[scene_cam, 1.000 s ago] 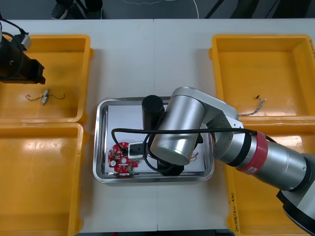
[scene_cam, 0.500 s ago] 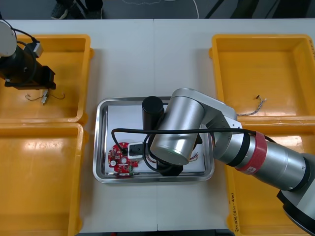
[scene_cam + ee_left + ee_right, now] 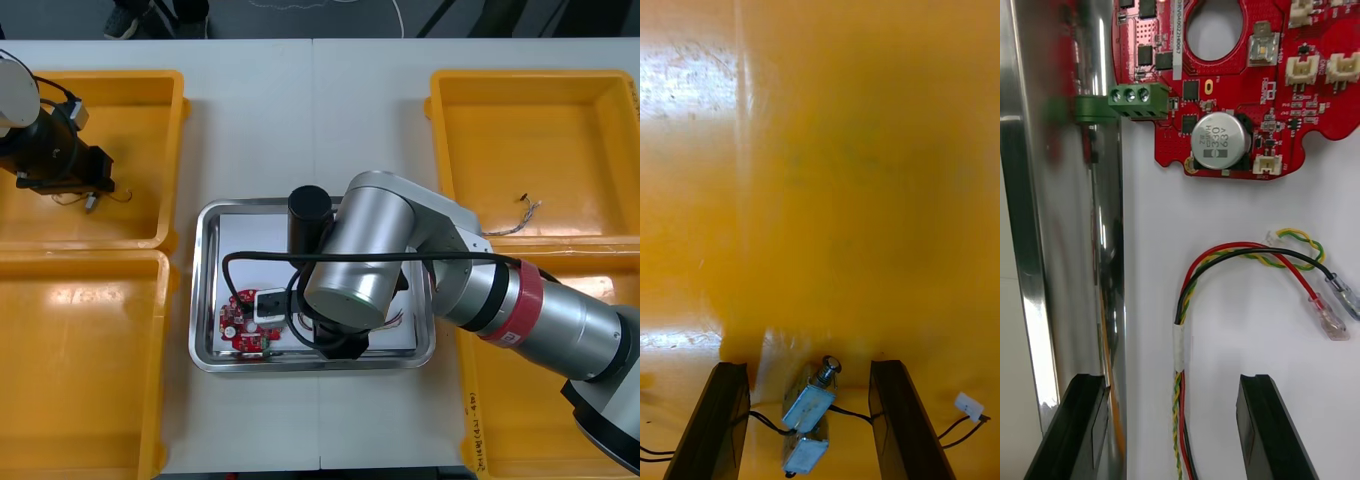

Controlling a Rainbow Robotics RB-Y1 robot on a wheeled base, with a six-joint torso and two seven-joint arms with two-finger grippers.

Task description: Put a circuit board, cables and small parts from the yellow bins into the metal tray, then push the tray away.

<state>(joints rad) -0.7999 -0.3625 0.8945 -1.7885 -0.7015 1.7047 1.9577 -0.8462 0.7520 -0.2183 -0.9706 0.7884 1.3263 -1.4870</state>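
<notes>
In the far left yellow bin (image 3: 140, 100), my left gripper (image 3: 88, 185) is down over a small metal part (image 3: 92, 201) with thin wires. The left wrist view shows this gripper (image 3: 809, 367) open, the small metal part (image 3: 811, 420) lying between its fingers and touching neither. My right arm (image 3: 360, 270) reaches over the metal tray (image 3: 205, 300). In the right wrist view the right gripper (image 3: 1171, 379) is open just above the tray's white floor. The red and yellow cable (image 3: 1178, 341) lies loose between its fingers. The round red circuit board (image 3: 1225, 75) lies beyond them.
The circuit board (image 3: 240, 322) lies in the tray's front left corner, close to the shiny wall (image 3: 1045, 225). A thin cable (image 3: 520, 215) lies in the far right bin (image 3: 530, 100). The near left bin (image 3: 80, 370) is bare. A white connector (image 3: 970, 406) lies beside the left gripper.
My right gripper has opened and let go of the red and yellow cable in the tray. My left gripper has moved right and down over the small metal part.
</notes>
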